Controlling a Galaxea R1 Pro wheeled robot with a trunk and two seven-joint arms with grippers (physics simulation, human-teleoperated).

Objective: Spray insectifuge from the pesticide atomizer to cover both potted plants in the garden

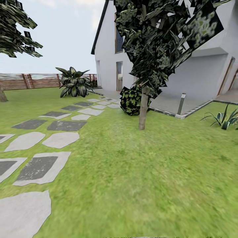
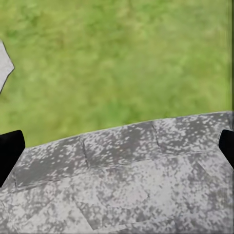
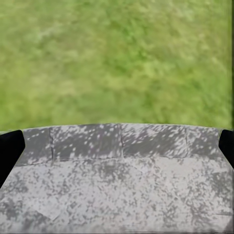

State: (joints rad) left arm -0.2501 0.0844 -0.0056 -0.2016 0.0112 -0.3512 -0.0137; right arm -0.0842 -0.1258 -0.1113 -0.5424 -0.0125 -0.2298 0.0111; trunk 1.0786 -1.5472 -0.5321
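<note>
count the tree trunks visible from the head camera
2: a thin brown trunk rising from the green lawn at centre, and a brown trunk base at the far left edge. Others may be hidden.

My view covers a green lawn (image 1: 148, 172) crossed by pale grey and dark grey stepping stones (image 1: 36, 168), a white house wall (image 1: 107, 56), a brown slatted fence (image 1: 29, 81) at left, dark green mottled tree foliage (image 1: 158, 36), and, below my black fingertips (image 2: 9, 151), a grey speckled patio (image 2: 126, 185).
</note>
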